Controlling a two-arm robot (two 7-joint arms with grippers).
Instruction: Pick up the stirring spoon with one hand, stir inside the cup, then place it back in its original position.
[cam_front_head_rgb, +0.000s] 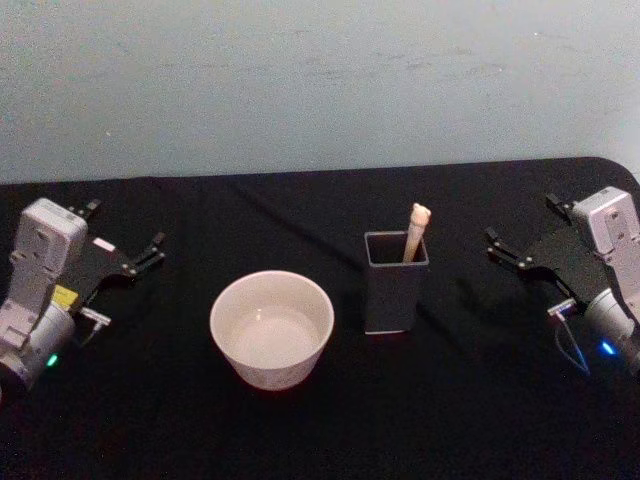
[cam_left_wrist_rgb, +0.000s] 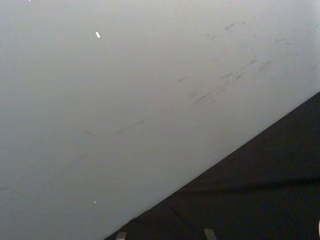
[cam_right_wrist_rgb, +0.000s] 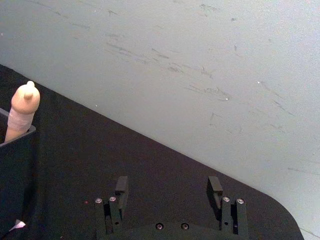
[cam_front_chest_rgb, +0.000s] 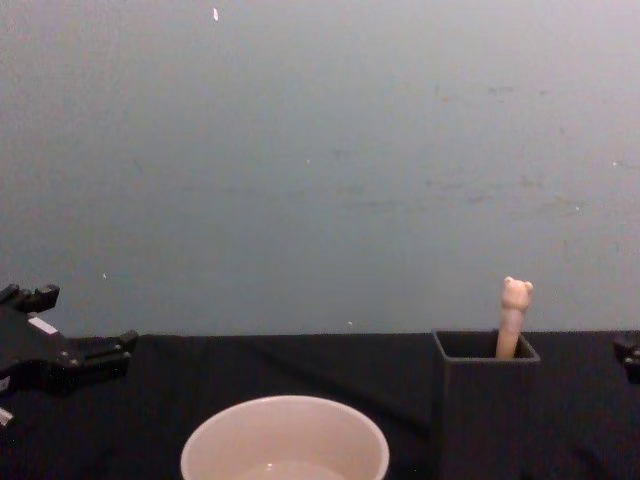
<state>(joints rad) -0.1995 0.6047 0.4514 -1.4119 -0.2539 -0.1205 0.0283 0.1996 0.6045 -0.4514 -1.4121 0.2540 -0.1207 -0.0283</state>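
Head view: cup (cam_front_head_rgb: 270, 366) near holder (cam_front_head_rgb: 390, 300), not touching.

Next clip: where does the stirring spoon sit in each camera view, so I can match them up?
Head view: the stirring spoon is right of centre, its handle sticking up from the dark holder.
Chest view: lower right, bear-head top above the holder's rim.
Right wrist view: at the left edge, handle tip.
Left wrist view: wall and black table.
Shared landmark: the holder.

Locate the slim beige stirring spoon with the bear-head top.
In the head view the stirring spoon stands inside the dark grey square holder, right of centre, just right of the wide cream-white cup.
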